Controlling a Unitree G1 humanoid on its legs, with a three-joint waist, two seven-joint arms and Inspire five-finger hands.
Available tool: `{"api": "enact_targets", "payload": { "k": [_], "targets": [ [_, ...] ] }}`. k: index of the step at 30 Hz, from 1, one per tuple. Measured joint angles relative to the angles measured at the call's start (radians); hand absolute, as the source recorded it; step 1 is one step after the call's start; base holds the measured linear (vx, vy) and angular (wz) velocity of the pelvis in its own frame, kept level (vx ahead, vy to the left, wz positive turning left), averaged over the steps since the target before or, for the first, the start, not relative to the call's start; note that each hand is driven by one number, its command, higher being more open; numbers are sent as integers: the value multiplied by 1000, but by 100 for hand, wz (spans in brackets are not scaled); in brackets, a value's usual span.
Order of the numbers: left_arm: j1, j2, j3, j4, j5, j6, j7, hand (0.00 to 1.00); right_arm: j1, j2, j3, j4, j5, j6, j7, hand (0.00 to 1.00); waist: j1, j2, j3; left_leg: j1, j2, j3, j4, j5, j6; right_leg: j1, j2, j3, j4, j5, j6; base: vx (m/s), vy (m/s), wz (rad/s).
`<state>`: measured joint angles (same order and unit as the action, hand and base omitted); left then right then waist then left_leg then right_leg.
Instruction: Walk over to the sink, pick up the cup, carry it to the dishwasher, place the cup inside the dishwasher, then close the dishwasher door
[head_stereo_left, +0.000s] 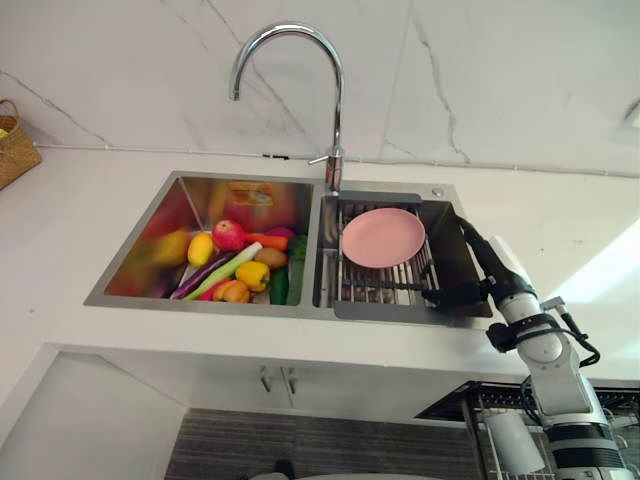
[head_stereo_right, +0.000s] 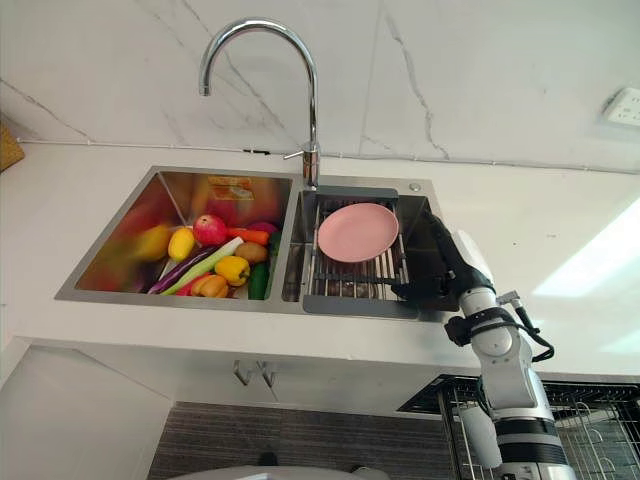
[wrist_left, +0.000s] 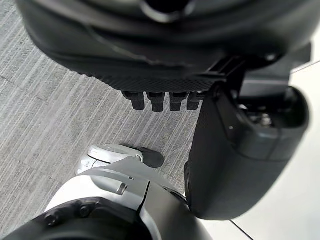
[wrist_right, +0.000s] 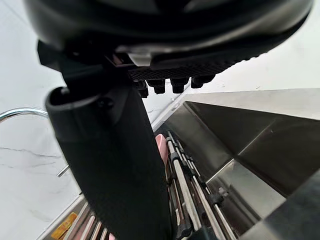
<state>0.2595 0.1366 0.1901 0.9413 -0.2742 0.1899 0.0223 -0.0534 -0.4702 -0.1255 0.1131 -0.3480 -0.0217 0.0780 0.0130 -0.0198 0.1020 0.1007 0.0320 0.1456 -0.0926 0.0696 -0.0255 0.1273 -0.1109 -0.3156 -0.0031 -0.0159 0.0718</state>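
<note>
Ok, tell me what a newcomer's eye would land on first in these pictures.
The bright heap of fruit and vegetables in the left basin of the sink grabs attention first, then the pink plate resting on the dark rack in the right basin. The robot's right hand reaches over that basin's right edge beside the rack.

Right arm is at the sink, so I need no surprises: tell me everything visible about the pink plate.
The pink plate is round, plain, matte and plastic-looking, with a shallow raised rim, empty and whole. It lies face up on the dark barred rack in the sink's right basin, toward the rack's back, just right of the faucet. Only the rack touches it. The right robot hand hovers at the rack's right edge, apart from the plate.
</note>
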Motion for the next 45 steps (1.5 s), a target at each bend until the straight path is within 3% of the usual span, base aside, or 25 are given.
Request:
{"api": "enact_targets", "payload": {
  "k": [15, 34, 45],
  "targets": [
    [16, -12, 1, -37, 40, 8, -7, 100, -66, 43, 35, 162, -87, -9, -167, 100, 26, 9, 5, -15, -31, -84, 0, 14, 16, 29, -26, -88, 0, -10, 16, -17, 11, 17],
    [27, -20, 4, -46, 66, 4, -26, 100, -209, 53, 57, 356, -126, 102, -348, 100, 57, 14, 25, -23, -62, -154, -1, 22, 26, 52, -53, -151, 16, -24, 35, 4, 8, 11],
    [31, -19, 4, -53, 82, 0, -29, 100, -227, 58, 57, 370, -171, 103, -444, 100, 59, 13, 45, -21, -68, -164, -1, 22, 26, 61, -58, -159, 19, -29, 38, -2, 2, 3]
  ]
}}
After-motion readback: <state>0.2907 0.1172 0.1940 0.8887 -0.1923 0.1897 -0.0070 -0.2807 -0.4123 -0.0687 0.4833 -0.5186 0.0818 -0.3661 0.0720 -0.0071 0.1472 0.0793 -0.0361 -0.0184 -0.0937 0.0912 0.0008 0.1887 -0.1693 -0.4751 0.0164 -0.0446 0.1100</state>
